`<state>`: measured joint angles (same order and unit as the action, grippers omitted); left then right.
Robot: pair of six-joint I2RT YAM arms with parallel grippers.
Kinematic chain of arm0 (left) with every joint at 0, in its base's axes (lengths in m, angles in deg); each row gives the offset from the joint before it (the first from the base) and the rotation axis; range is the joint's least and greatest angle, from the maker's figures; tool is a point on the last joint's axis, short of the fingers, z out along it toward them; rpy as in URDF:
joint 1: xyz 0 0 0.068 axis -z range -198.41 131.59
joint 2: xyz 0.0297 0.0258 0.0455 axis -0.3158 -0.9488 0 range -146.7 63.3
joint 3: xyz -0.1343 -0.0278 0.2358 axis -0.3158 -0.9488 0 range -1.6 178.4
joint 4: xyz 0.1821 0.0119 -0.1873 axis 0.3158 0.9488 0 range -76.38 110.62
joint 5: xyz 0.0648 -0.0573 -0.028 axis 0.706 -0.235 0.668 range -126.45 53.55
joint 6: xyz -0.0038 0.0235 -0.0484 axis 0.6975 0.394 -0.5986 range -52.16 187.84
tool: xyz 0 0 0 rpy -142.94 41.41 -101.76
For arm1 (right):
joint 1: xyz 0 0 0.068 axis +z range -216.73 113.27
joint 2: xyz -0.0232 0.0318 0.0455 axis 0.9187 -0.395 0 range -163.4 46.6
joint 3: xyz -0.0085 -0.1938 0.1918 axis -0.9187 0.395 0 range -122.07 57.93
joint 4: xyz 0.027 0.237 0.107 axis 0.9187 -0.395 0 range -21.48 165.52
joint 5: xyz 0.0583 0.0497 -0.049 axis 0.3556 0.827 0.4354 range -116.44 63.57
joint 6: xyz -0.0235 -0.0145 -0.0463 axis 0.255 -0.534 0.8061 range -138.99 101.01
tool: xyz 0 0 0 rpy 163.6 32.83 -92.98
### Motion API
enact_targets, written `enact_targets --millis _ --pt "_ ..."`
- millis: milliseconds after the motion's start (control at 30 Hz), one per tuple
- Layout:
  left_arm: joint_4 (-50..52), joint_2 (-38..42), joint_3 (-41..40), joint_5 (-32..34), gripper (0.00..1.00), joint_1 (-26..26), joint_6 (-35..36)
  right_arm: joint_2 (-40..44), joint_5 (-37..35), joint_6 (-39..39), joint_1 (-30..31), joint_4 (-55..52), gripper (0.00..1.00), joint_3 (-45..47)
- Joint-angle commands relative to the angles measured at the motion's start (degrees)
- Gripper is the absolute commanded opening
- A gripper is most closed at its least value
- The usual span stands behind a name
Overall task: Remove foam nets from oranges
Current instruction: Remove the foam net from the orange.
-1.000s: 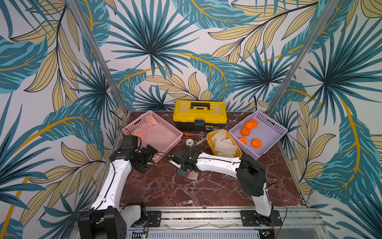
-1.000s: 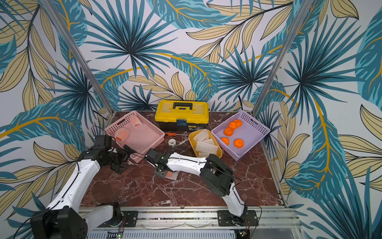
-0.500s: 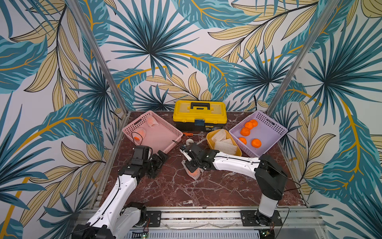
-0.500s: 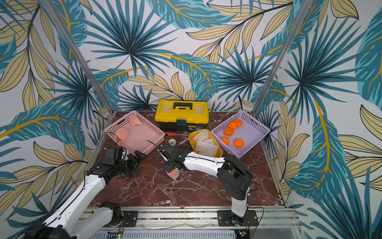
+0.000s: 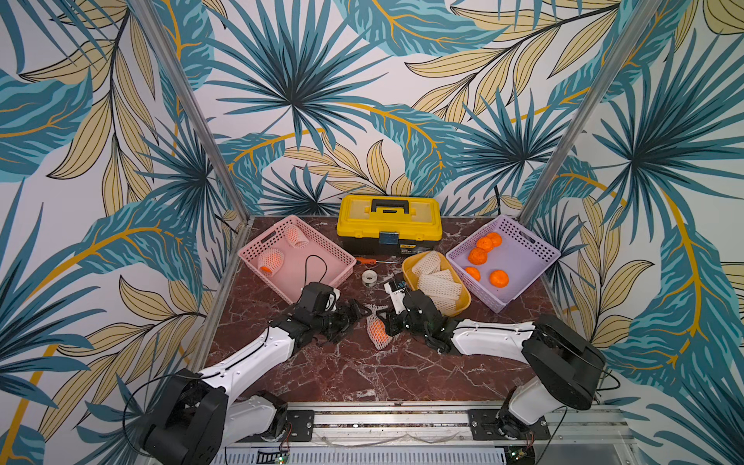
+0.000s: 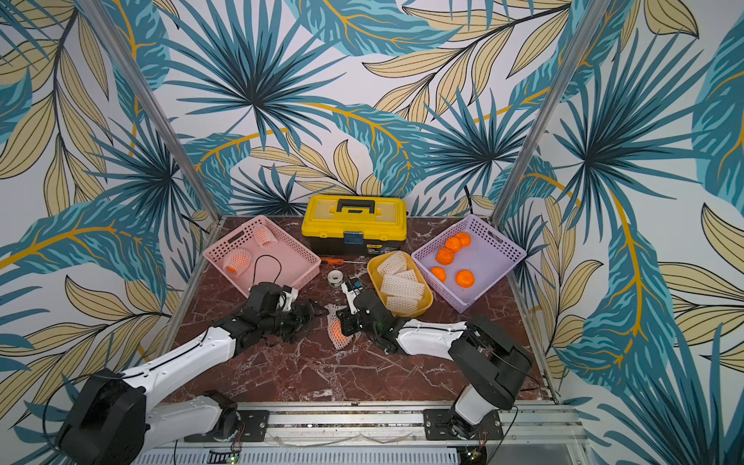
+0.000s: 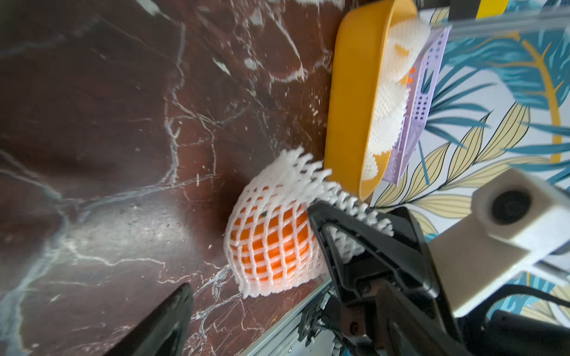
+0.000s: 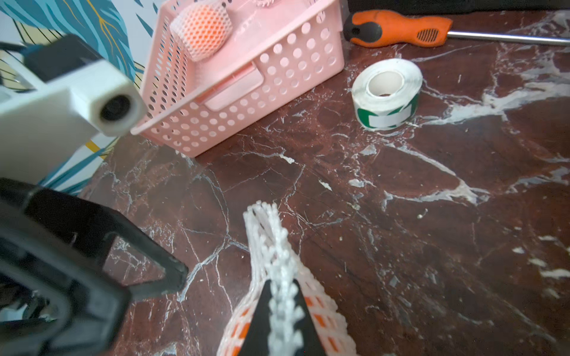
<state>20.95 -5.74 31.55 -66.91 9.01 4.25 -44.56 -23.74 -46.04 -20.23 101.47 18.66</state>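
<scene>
Mid-frame in a top view, left to right: finds the left tool (image 5: 353, 320) spread wide and empty, just beside the orange (image 5: 376, 331) on the counter (image 5: 362, 374), then the right tool (image 5: 388, 322) touching from the right, pinched narrow on the net (image 7: 287, 178) around it. Probably calls for the left tool, nearest the free side, given a sleeve axis running upper to lower frame. Soft white foam mesh, diamond holes, over round fruit on hard veined marble.
</scene>
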Motion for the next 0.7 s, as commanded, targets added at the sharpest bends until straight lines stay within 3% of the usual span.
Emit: enact_targets --millis 0,167,267,533,667 --pt "-4.11 -1.28 2.23 -1.08 0.90 1.80 3.96 2.00 0.00 -6.57 -2.55 12.13 0.09 4.27" --pt "-6.33 -5.37 2.91 -1.39 0.96 1.86 2.35 2.60 3.86 -4.27 -3.26 25.71 0.09 10.26" --pt "-6.37 -7.88 5.55 -2.56 1.00 1.85 -0.57 2.91 5.87 -0.78 -3.26 28.05 0.08 11.52" --pt "-5.00 -11.21 9.45 -6.72 1.00 2.37 -8.34 3.35 3.30 10.44 -3.17 29.76 0.08 13.95" --pt "-1.74 -13.24 11.59 -8.09 1.00 2.46 -9.40 1.64 5.55 14.90 -2.82 35.47 0.08 16.00"
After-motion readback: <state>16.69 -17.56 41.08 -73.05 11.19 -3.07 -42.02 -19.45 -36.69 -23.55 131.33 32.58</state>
